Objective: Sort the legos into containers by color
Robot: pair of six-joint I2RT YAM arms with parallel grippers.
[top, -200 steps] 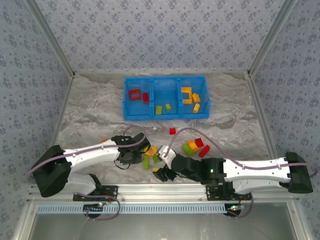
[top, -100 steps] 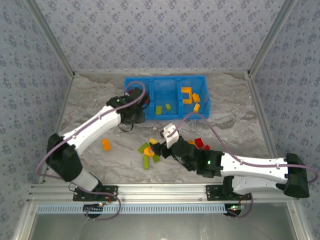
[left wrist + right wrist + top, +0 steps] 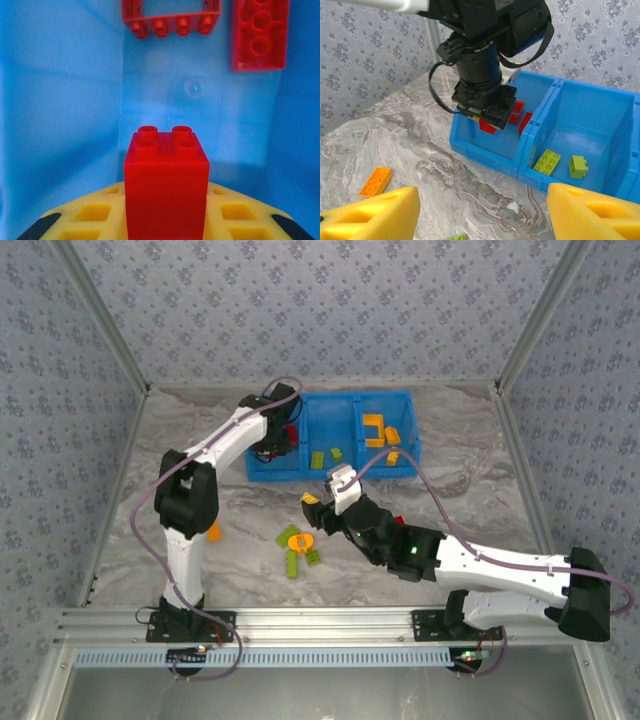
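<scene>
Starting with the marbled table [image 3: 165, 435] and, at its far side, the blue bin [image 3: 330, 473]: split into three compartments, with red pieces in the left one, lime green in the middle and orange-yellow in the right, so one colour to a cell. Reaching over the left compartment with the left arm [image 3: 220, 445], elbow raised high, presumably to clear the bin wall and come in from above. Hanging at the rim of that compartment on the left gripper [image 3: 487, 112], pincer clamped on a red brick [image 3: 166, 185], above a red frame [image 3: 170, 17] and a flat red plate [image 3: 260, 35] lying on the bin floor. Held there, by the look of it, for release among its own colour. Stretching high across the middle of the table with the right arm [image 3: 480, 565], right gripper [image 3: 480, 212] spread apart with nothing between the fingers. Poised near the loose pile [image 3: 298, 540] of green and orange pieces, probably for the next pick. Lying well apart to the left, one orange brick [image 3: 376, 181], not yet sorted.
</scene>
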